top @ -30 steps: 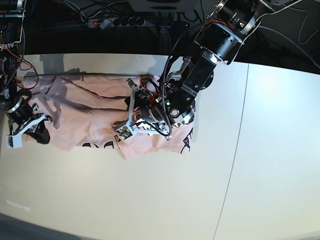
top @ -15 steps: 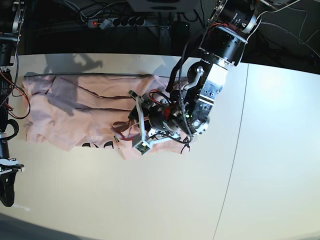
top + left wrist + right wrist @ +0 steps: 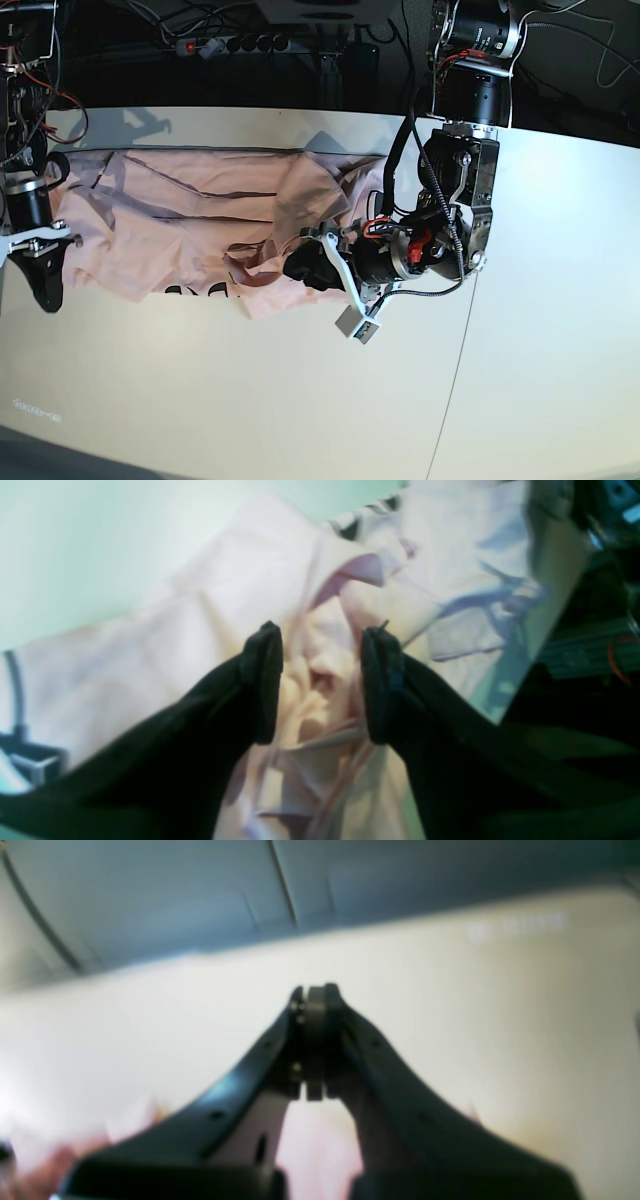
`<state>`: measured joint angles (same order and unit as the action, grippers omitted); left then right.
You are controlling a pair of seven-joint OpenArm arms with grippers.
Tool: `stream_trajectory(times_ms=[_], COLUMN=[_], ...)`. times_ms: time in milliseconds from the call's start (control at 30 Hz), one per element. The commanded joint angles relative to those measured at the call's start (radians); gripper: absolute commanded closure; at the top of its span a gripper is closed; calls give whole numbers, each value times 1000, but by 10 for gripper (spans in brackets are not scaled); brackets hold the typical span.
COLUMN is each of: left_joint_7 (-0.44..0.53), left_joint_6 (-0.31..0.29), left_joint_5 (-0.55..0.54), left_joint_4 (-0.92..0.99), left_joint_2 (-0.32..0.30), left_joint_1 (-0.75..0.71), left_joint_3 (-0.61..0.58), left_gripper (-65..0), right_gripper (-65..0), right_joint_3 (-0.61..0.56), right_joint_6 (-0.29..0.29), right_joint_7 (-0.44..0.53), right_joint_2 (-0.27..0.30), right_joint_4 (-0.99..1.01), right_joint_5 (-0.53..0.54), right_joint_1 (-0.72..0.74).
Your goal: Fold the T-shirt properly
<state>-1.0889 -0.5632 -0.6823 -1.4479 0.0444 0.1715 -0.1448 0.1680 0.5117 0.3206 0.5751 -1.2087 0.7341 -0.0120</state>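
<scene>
T-shirt (image 3: 190,225): spread crumpled on the white table (image 3: 300,400), right edge still in about the same place.
Left gripper (image 3: 320,680): jaws parted above a pink fold; shifted right since earlier.
Right gripper (image 3: 314,1040): clenched on nothing, raised beside the shirt's left edge.

A pink T-shirt (image 3: 190,215) lies crumpled along the table's (image 3: 250,400) back edge (black lettering peeks out underneath). The left gripper (image 3: 305,268) hovers over its right part; the right gripper (image 3: 45,285) hangs near the left edge.
</scene>
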Motion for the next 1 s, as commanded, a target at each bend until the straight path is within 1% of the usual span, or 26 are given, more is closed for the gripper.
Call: stream_trajectory(times_ms=[0, 100, 167, 267, 400, 433, 533, 567, 633, 667, 767, 800, 867, 967], left_joint_7=[14, 8, 8, 6, -8, -9, -16, -16, -16, -16, -15, -14, -14, -7], left_joint_6=[-51, -55, -60, -70, -82, -95, -131, -134, -134, -134, -135, -135, -135, -135], left_joint_5=[-24, -54, -77, -78, -116, -129, -147, -143, -135, -136, -140, -141, -141, -140], left_joint_4=[-17, -17, -17, -17, -19, -19, -19, -19, -19, -19, -19, -19, -19, -19], left_joint_2=[2, -27, -46, -53, -73, -75, -76, -80, -98, -109, -123, -123, -123, -126], left_joint_1=[23, 16, 10, 12, 8, 5, -25, -37, -60, -75, -125, -137, -147, -143], left_joint_3=[-2, -2, -2, -2, 2, 1, 0, 2, 3, 3, 3, 3, 3, 3], left_gripper=[-284, -284, -284, -284, -284, -284, -284, -284, -284, -284, -284, -284, -284, -284], right_gripper=[0, 0, 0, 0, 0, 0, 0, 0, 0, 0, 0, 0, 0, 0], right_joint_3=[11, 11, 11, 14, 13, 13, 30, 30, 31, 31, 34, 43, 64, 81], right_joint_6=[76, 76, 76, 76, 76, 76, 77, 76, 80, 80, 79, 79, 79, 79], right_joint_7=[35, 46, 47, 46, 47, 47, 43, 39, 28, -28, -317, -379, -476, -520], right_joint_2=[4, -35, -35, -36, -41, -42, -89, -97, -105, -103, -63, -60, -60, -60], right_joint_4=[-21, -21, -21, -8, 81, 106, 152, 151, 151, 145, 138, 140, 141, 141], right_joint_5=[11, 14, 18, 18, 18, 18, 15, -8, -12, -16, -20, -19, -17, 4], right_joint_1=[41, 62, 8, -89, -105, -101, -8, 26, 78, 98, 114, 114, 110, 91])
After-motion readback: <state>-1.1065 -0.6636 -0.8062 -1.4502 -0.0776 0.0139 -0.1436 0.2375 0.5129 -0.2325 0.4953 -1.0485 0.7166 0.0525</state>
